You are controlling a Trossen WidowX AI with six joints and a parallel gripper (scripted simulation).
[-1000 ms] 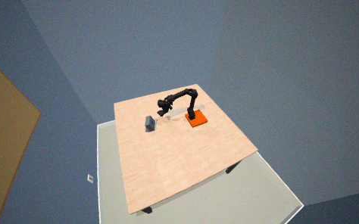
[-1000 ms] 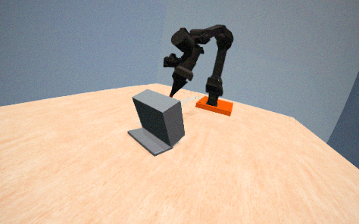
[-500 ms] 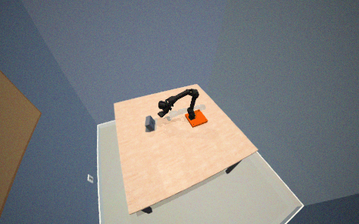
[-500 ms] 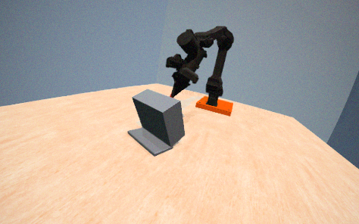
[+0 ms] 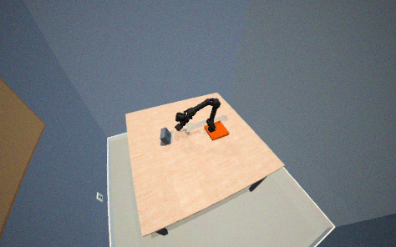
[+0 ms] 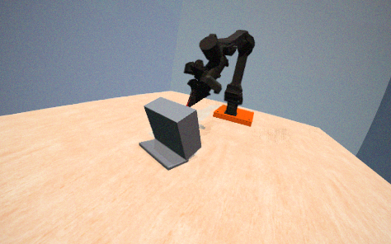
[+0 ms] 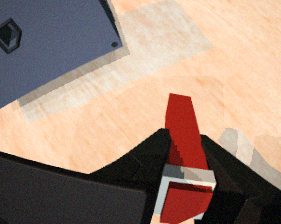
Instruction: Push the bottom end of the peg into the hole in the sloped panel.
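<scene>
My gripper (image 7: 180, 141) (image 5: 178, 128) is shut on a red flat-sided peg (image 7: 183, 117) (image 6: 188, 103). The peg's far end sticks out beyond the fingertips, and a grey-white band surrounds it near its close end. The dark grey panel block (image 5: 165, 136) (image 6: 190, 133) (image 7: 61, 45) stands in front of the arm. Its hole (image 7: 7, 37) has an angular, several-sided outline with a pointed end, at the upper left of the wrist view. The peg is above the table, short of the panel and apart from it. The peg's exact cross-section is hard to tell.
The arm's orange base plate (image 5: 221, 131) (image 6: 244, 118) is on the wooden table (image 5: 187, 179) (image 6: 267, 185), behind the gripper. The panel's thin foot (image 6: 160, 154) extends on the side away from the arm. Screw-like dots (image 7: 114, 44) mark the panel's corners.
</scene>
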